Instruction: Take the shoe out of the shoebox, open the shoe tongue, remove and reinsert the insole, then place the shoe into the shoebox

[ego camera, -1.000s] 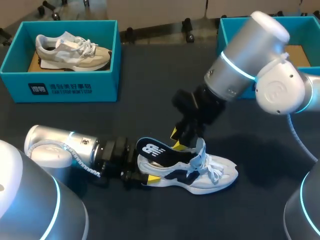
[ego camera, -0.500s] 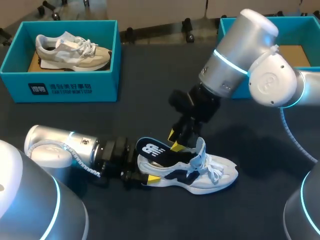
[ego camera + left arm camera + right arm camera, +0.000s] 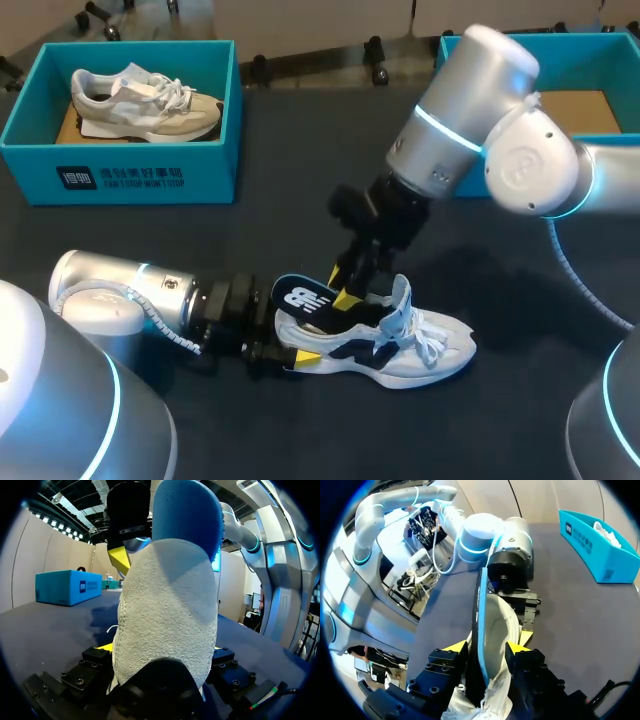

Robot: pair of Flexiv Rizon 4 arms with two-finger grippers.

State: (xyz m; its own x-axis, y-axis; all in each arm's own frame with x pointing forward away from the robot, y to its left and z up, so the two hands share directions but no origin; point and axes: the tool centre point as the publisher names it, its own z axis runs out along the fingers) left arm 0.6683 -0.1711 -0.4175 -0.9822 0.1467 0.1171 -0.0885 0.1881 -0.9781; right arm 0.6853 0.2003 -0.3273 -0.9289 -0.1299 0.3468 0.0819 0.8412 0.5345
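Main risk: buckling or creasing the insole if pushed toward the toe while caught on the collar. Heel end sticking up out of the sneaker, front part down inside, so judged not seated. Could also slip from between the right gripper pads, pinched only by a thin edge, and spring out onto the table. Possible clash too: right gripper just above and beside the left gripper, both crowded at the heel. Steep downward push likely to knock fingers together or drag the sneaker out of the left grasp. Tongue, upright just ahead of the right gripper, could flop back over the opening and block the way in.

Right arm: in from the right, reaching past the middle, wrist pitched steeply down, fingers aimed at the shoe opening. Right gripper pinched on the insole edge, one yellow tip each side in the right wrist view.

Left arm: low along the table, forearm near level, fingers pointing along the sneaker from behind. Left gripper clamped on the sneaker's heel, a pad on each side, with the insole rising above it.

Sneaker sole-down on the table, toe pointing away from the left gripper. Teal shoebox well beyond the right gripper, behind that arm. Second shoebox with a beige sneaker well apart from the left gripper. Reinsertion judged part-way, boxing not yet done.
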